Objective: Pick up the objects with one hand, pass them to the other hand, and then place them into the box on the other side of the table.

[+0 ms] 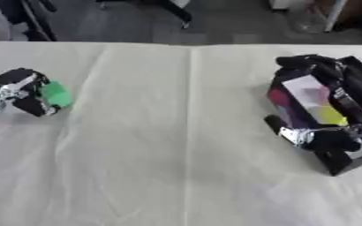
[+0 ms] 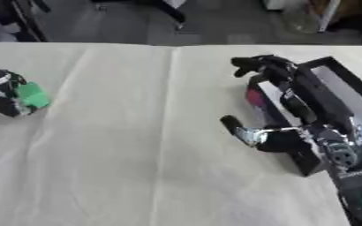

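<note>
At the far left of the table my left hand (image 1: 16, 91) is shut on a small green object (image 1: 56, 94), which sticks out on the hand's right side. At the right, a black-rimmed box (image 2: 345, 73) sits on the table. My right hand (image 2: 280, 140) is open and spread over its near left wall, fingers (image 2: 260, 65) reaching toward the far corner and the thumb (image 2: 233, 124) out over the table. Pink, white and yellow things (image 1: 314, 100) show inside the box behind the hand; I cannot make out what they are.
A pale cloth (image 1: 168, 145) with a centre fold covers the table between the two hands. Dark floor and furniture legs (image 1: 180, 15) lie beyond the far edge.
</note>
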You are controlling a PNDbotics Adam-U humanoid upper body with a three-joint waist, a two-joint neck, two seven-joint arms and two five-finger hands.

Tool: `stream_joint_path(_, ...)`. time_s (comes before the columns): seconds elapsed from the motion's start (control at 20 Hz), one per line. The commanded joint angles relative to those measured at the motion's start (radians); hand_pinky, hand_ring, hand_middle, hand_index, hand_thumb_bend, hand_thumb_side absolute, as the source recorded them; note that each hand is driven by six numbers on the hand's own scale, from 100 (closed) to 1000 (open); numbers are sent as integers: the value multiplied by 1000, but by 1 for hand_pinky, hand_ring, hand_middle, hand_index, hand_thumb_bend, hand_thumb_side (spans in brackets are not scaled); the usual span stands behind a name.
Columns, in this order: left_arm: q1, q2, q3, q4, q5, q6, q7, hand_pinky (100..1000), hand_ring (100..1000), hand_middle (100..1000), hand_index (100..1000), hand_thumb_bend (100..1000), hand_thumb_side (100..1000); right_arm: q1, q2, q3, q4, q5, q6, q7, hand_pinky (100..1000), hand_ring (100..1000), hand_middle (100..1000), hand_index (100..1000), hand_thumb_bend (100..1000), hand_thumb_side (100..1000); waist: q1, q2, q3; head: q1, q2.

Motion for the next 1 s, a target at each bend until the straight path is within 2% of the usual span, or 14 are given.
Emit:
stream_joint_path(0.05, 21, 70, -1, -153, 116, -4, 18, 721, 473, 416, 647, 284, 270, -13, -12, -3, -21, -4, -12, -1, 829, 808, 668, 894, 349, 449, -1, -19, 3, -6, -2)
stream_joint_path(0.15, 56, 84, -7, -265, 220, -3, 19, 727, 487, 430, 657, 319, 303, -20, -10, 6, -21, -2, -24, -1, 830, 809, 674, 895, 350, 445, 0, -20, 5, -9, -2)
stream_joint_path(0.35, 113, 94, -43, -486, 416, 15, -5, 724, 489, 428, 654, 311, 327, -51, -4, 35, -21, 2, -61, -3, 831, 813, 693, 901, 364, 421, 0, -21, 5, -15, -2)
stream_joint_path(0.55, 132, 76, -98, -644, 569, 47, -40, 719, 487, 423, 649, 307, 353, -102, 7, 65, -21, 16, -107, -25, 835, 824, 725, 910, 393, 413, 1, -24, 4, -19, -2)
stream_joint_path(0.75, 125, 35, -157, -750, 692, 85, -82, 716, 487, 421, 646, 290, 367, -156, 18, 93, -21, 41, -148, -47, 841, 842, 765, 922, 420, 411, 2, -25, 4, -23, -2)
stream_joint_path(1.0, 96, -15, -233, -822, 807, 120, -164, 719, 495, 429, 651, 284, 390, -209, 30, 131, -21, 55, -187, -44, 851, 862, 798, 933, 429, 410, 1, -24, 5, -27, -2)
